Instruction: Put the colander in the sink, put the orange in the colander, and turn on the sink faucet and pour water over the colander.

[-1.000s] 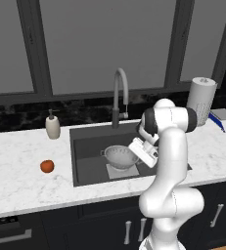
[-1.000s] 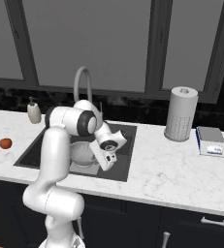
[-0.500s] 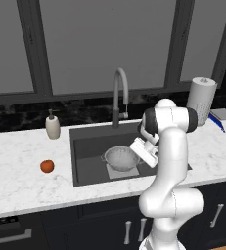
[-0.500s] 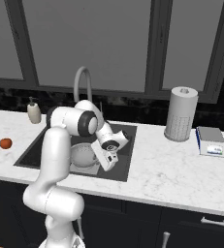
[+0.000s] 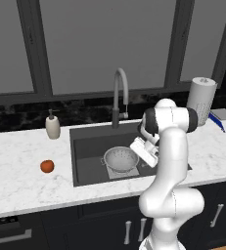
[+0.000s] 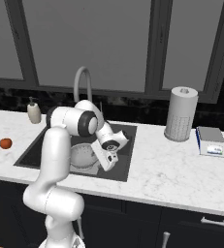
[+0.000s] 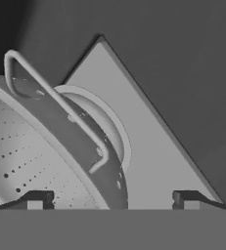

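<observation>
While orange sits on counter to the left, well apart from sink, first step looks done. Soap dispenser stands at counter's back edge. Colander rests upright on sink floor, centre-right, over light square. Faucet rises behind basin. Gripper hovers just beside colander handle, jaws spread wide, holding nothing. Risk: retreating fingertip snags handle, tipping colander; later, round orange may roll off front edge if nudged.
</observation>
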